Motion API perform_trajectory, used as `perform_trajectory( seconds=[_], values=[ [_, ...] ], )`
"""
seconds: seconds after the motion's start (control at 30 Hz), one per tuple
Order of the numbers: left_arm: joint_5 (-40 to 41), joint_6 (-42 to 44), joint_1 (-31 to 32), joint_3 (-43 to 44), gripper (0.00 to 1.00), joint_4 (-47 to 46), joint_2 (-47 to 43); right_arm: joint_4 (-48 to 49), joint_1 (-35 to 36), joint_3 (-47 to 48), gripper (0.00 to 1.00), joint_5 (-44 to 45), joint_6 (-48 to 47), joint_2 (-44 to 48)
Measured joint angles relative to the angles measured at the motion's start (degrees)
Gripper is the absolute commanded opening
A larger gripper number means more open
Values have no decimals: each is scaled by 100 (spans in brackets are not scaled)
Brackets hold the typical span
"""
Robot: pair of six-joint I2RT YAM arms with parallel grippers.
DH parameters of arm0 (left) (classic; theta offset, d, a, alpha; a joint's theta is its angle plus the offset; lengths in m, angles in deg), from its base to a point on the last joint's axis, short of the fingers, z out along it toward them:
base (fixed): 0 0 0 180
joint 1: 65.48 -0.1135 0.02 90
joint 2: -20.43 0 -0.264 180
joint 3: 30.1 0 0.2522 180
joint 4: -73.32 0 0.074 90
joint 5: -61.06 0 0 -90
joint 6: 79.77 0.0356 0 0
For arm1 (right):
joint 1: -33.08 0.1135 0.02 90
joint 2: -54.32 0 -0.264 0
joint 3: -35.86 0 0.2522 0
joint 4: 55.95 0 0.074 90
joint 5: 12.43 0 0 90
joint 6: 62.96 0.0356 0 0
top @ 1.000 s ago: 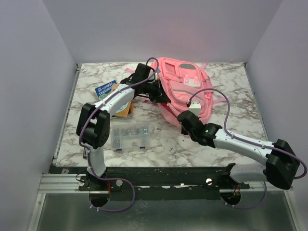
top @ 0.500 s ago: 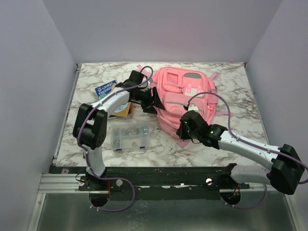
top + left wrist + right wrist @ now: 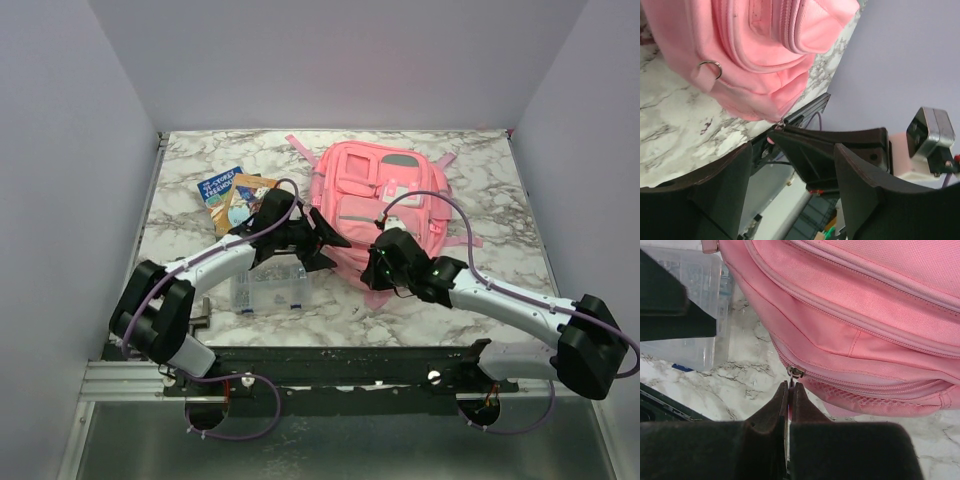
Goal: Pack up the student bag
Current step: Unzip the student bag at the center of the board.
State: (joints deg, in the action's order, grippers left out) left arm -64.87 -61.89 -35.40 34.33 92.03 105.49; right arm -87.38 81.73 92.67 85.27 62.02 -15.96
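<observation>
Overhead: the pink student bag (image 3: 385, 205) lies flat on the marble table (image 3: 480, 170), the left gripper (image 3: 325, 245) beside its left edge. Left wrist: its fingers (image 3: 720, 175) stand apart, empty, bag beyond. Right wrist: the right gripper (image 3: 790, 385) is clenched on the bag's zipper pull (image 3: 795, 372).

Open table (image 3: 500, 180) to the right of the student bag (image 3: 385, 190) and at the far-left corner leaves room for a hand to pass. On the left, the books (image 3: 232, 195) and the clear box (image 3: 268, 290) narrow the lane, and the left hand (image 3: 333, 250), jaws spread, fills the gap between box and bag. The right hand (image 3: 372, 278), pinched on the zipper pull (image 3: 794, 374), and its arm (image 3: 500, 300) bar the near-right approach. Walls (image 3: 80, 150) close three sides.
</observation>
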Motion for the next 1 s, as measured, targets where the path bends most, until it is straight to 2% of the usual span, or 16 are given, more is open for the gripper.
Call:
perform_trajectory(
  seconds=[0.17, 0.2, 0.47, 0.63, 0.73, 0.87, 0.93, 1.0],
  values=[
    [306, -522, 269, 114, 47, -286, 317, 0, 0, 0, 0, -9, -13, 4],
    [352, -579, 299, 170, 46, -356, 407, -2, 0, 0, 0, -9, -13, 11],
    [807, -833, 448, 140, 64, -619, 566, -70, 0, 0, 0, 24, -17, 205],
    [1246, -844, 531, -350, 70, -616, 136, -164, 0, 0, 0, 33, -17, 219],
    [1502, -866, 546, -726, 69, -601, -116, -188, 0, 0, 0, 35, -13, 254],
    [1574, -870, 538, -686, 58, -562, 87, -177, 0, -2, 0, 39, -13, 323],
    [1508, -859, 542, -437, 48, -568, 402, -179, 0, -2, 0, 39, -15, 323],
    [1445, -822, 557, -138, 32, -595, 767, -186, 0, -2, 0, 39, -15, 321]
  ],
)
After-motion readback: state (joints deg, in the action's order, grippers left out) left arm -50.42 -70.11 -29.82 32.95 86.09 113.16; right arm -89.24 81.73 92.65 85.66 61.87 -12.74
